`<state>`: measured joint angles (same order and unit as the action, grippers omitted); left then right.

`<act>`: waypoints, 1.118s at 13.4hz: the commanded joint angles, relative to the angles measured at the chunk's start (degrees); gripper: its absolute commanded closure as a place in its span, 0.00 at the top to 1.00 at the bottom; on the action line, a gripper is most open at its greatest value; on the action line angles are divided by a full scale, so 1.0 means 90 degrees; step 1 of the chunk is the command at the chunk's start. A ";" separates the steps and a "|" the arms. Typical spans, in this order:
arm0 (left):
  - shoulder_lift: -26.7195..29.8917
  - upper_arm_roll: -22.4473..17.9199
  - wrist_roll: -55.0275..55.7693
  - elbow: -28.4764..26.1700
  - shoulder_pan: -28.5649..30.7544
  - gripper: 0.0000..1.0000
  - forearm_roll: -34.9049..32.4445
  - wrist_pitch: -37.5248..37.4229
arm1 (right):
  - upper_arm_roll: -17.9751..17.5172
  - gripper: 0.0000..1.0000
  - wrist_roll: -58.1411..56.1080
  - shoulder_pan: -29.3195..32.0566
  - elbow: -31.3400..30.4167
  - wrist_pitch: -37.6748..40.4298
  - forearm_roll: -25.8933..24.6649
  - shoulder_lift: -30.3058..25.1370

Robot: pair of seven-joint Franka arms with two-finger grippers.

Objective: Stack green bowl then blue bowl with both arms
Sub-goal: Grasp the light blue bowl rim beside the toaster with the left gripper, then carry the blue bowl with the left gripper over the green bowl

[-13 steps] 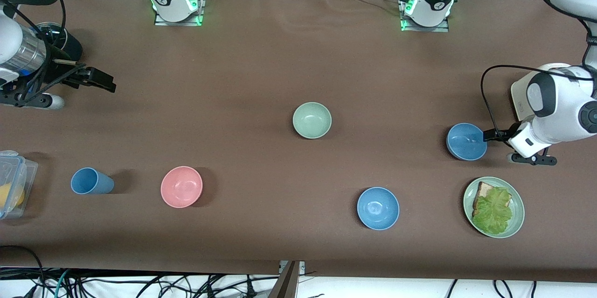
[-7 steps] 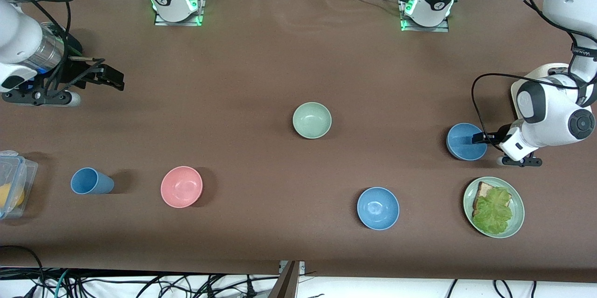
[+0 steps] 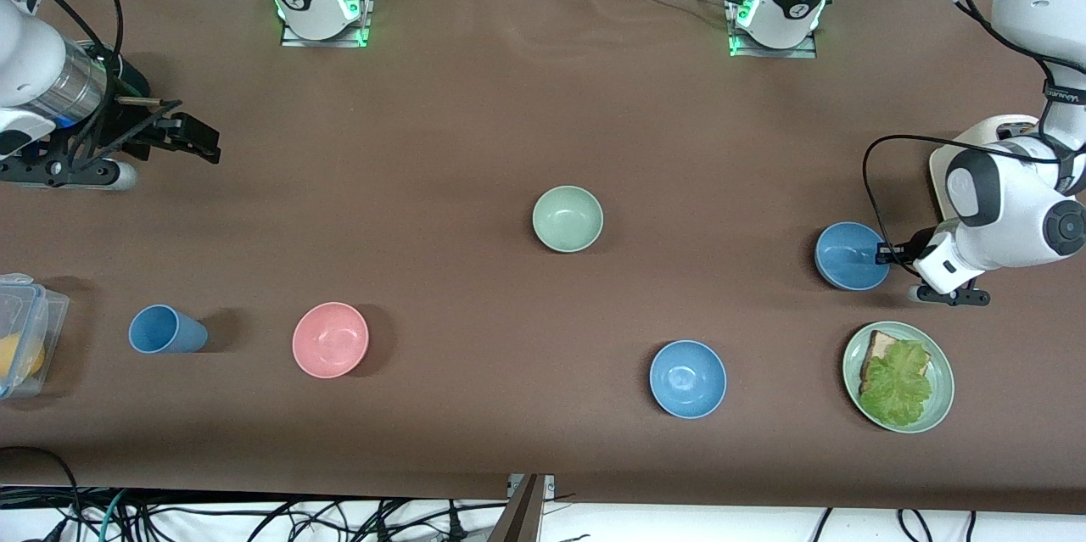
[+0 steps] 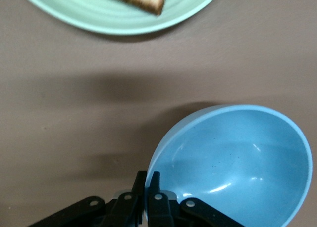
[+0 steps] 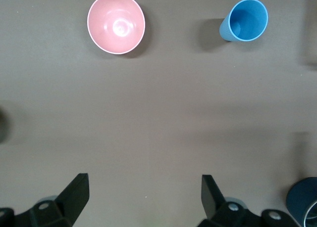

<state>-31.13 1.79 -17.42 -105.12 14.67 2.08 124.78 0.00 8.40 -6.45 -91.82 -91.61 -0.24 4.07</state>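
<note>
Pale sage-green bowl [image 3: 568, 219], two medium-blue bowls [image 3: 851, 256] [image 3: 688, 378], pink bowl [image 3: 330, 339], blue cup [image 3: 166, 330] are noted on plain brown table [image 3: 475, 126].

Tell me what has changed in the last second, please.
The left gripper closed on the rim of the blue bowl and tilted it slightly. The right gripper, open, drifted a little over the table's right-arm end. The green bowl did not move.

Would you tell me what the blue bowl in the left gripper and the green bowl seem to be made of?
Blue bowl: likely smooth plastic or melamine, semi-gloss; soft highlights inside, thin rim pinched by the left gripper. Green bowl: probably the same, more matte; barely any glare.
</note>
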 commanded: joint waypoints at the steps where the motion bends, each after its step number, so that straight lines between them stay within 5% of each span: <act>1: 0.0100 0.0162 0.0049 0.1002 -0.0136 0.00 0.0179 -0.1446 | 0.0010 1.00 -0.0152 0.0024 0.0240 0.0042 -0.0052 0.0006; 4: 0.0119 0.0531 0.0877 0.2000 -0.0555 0.00 0.0198 -0.2729 | 0.0010 1.00 -0.0103 -0.0005 0.0466 0.0052 -0.0217 0.0036; 9: 0.0178 0.1986 0.2937 0.2139 -0.1072 0.00 0.0363 -0.2829 | 0.0000 1.00 -0.0006 0.0004 0.0466 0.0111 -0.0179 0.0065; 12: 0.0013 0.2008 0.3769 0.2324 -0.2242 0.00 0.0481 -0.2770 | -0.0010 1.00 -0.0015 -0.0006 0.0466 0.0111 -0.0159 0.0075; 15: -0.0494 0.1988 0.4141 0.2403 -0.2937 0.00 0.0443 -0.1622 | -0.0010 1.00 -0.0025 -0.0005 0.0456 0.0111 -0.0149 0.0075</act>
<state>-31.47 20.62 18.61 -86.33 -9.18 5.18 105.95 0.01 8.18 -6.44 -88.80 -91.60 -1.40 4.44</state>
